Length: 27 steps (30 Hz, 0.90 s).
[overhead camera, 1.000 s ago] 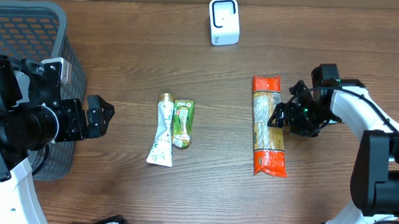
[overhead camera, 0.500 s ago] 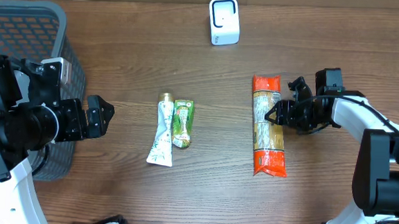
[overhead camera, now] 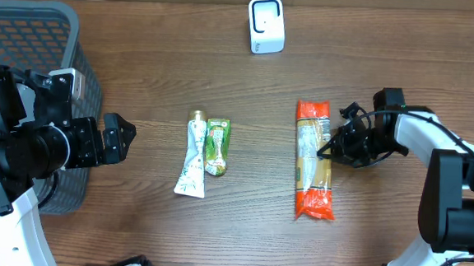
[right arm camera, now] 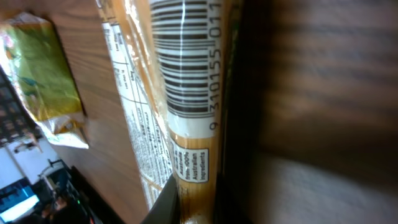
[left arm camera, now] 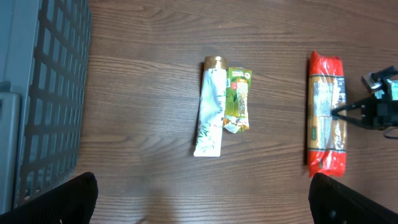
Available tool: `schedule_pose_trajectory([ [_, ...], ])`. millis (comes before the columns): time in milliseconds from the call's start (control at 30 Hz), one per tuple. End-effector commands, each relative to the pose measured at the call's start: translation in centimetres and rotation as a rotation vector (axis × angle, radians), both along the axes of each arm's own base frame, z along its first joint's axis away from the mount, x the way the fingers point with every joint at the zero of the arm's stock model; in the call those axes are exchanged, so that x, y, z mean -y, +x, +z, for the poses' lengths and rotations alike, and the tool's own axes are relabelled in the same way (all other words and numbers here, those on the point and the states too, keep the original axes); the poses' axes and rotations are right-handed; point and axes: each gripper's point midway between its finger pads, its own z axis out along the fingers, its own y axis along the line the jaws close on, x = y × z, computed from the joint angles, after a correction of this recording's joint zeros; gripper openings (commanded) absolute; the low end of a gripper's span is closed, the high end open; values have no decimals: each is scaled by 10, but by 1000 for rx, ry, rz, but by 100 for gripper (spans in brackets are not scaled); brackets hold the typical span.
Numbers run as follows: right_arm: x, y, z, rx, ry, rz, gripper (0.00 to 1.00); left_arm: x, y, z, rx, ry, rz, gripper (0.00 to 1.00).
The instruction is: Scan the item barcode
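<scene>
Two arms, with only your right one reaching the pasta.
Your right gripper is pinching, jaws almost closed, the right edge of the spaghetti packet at its 9 o'clock. The orange-ended packet is lying 12-to-6 right of centre, barcode showing, and your left gripper is gaping, well apart.

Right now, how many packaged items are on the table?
4: tube near centre, sachet beside it on its right, pasta pack further right, at the right tool, teal packet under the right arm. The basket interior is partly hidden.
</scene>
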Motion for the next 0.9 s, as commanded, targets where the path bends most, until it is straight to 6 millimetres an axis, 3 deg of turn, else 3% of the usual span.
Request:
schedule_pose_trajectory([
  [0, 25, 25, 52, 122, -160, -20, 4, -1, 1, -1, -1, 3, -2, 100],
  [167, 47, 24, 108, 172, -508, -81, 4, -1, 1, -1, -1, 3, -2, 100],
  [300, 59, 8, 118, 154, -855, -142, 4, -1, 1, -1, -2, 3, -1, 100],
  [400, 36, -5, 107, 156, -957, -50, 4, -1, 1, -1, -2, 3, -1, 100],
  [533, 13, -7, 78, 154, -1090, 17, 4, -1, 1, -1, -2, 3, -1, 100],
  [667, -2, -12, 50, 120, -1151, 24, 12, -1, 1, -1, -2, 3, -1, 100],
  [700, -6, -13, 43, 110, -1159, 23, 16, -1, 1, -1, -2, 3, -1, 100],
  [867, -35, -25, 22, 81, -1097, 85, 59, -1, 1, -1, -1, 3, -2, 99],
])
